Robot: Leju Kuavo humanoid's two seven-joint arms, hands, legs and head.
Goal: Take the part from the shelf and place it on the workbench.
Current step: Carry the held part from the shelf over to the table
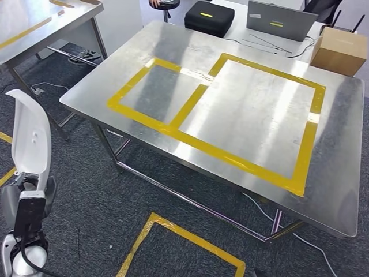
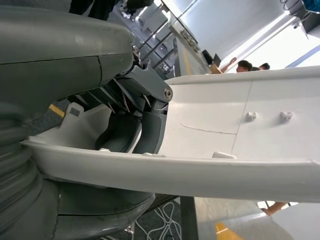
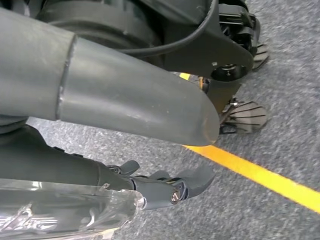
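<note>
The left hand (image 1: pixel 27 199) sits at the lower left of the head view, gripping the part (image 1: pixel 29 138), a white curved shell held upright above the hand. In the left wrist view the fingers (image 2: pixel 124 132) curl inside the shell's hollow and the thumb (image 2: pixel 75 210) lies under its rim, so the part (image 2: pixel 241 130) is clamped between them. The part is over the carpet (image 1: pixel 87 190), beside the near left corner of the workbench (image 1: pixel 339 173) and not touching it.

The right hand (image 3: pixel 124 135) points toward the carpet (image 3: pixel 286 100). Its thumb (image 3: pixel 143 102) and fingers (image 3: pixel 188 181) extend roughly straight and apart, holding nothing. A yellow floor line (image 3: pixel 260 175) runs just beyond the fingertips.

The workbench top is bare steel marked with two adjoining rectangles of yellow tape (image 1: pixel 204 147). Beyond its far edge stand a black case (image 1: pixel 209 17), a laptop (image 1: pixel 278 20) and a cardboard box (image 1: pixel 339 49).
</note>
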